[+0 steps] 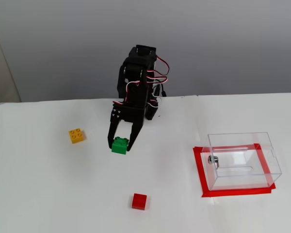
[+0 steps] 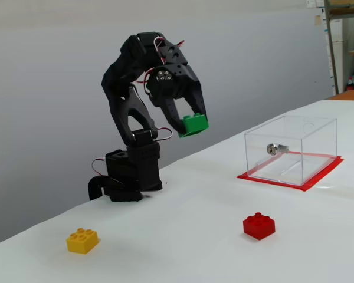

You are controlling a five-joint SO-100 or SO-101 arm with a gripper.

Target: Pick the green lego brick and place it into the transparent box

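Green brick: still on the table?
No. In a fixed view the gripper holds the green brick in the air, well above the table.

Black arm [image 2: 125, 88] stood bent over like hook, base low, elbow high. Claw [image 1: 120, 145] pointed down, held up in air. Two fingers [image 2: 196, 101] squeezed green lego brick [image 2: 194, 125] between tips.

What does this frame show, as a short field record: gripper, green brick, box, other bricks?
gripper: shut on the green lego brick, lifted clear of the table
transparent box: empty, on a red taped outline, to the right in both fixed views
other bricks: yellow brick and red brick lie untouched on the table
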